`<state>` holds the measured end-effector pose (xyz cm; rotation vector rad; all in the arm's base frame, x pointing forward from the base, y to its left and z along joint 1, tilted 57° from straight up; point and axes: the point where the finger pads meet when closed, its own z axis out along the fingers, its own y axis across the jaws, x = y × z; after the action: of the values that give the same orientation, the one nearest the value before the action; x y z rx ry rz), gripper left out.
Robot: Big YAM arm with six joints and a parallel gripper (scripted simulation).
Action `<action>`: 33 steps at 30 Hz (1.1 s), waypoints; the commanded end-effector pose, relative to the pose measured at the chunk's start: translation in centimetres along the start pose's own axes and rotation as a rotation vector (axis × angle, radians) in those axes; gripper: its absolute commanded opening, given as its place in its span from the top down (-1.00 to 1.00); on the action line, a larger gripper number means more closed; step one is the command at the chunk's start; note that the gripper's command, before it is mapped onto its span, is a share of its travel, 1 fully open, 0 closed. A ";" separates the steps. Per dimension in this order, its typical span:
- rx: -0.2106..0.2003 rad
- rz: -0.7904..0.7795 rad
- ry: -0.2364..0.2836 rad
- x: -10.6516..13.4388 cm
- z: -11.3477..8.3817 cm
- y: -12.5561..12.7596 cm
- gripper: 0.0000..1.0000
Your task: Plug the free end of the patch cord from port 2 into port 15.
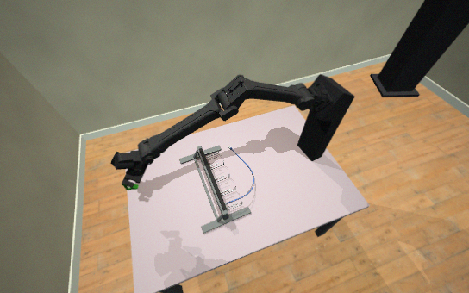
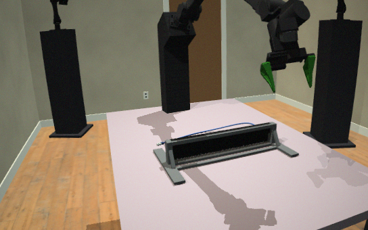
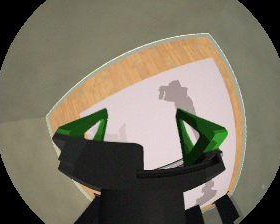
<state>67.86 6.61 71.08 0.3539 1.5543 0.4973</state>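
The grey rack stands upright on the table, its jacks facing the arm's base. The blue patch cord leaves the panel near its low-numbered end and bows out in front of it. The cord's free plug is near the rack's other end, out in front of the panel; its latch is too small to make out. My gripper is open with nothing between its green fingers. It hangs high, behind the rack and away from the cord. Port numbers are not readable.
The pale table carries the rack and cord. The arm's black pedestal stands at the table's far end from my gripper. Thin white wire-like outlines show along the panel's front.
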 end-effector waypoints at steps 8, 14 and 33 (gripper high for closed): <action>-0.008 0.000 -0.016 -0.9 -0.8 0.5 -1.00; -0.008 0.000 -0.016 -0.9 -0.8 0.5 -1.00; 0.015 0.101 -0.012 1.7 -3.4 -4.3 -1.00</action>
<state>66.69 5.60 65.62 0.4049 1.5960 0.5359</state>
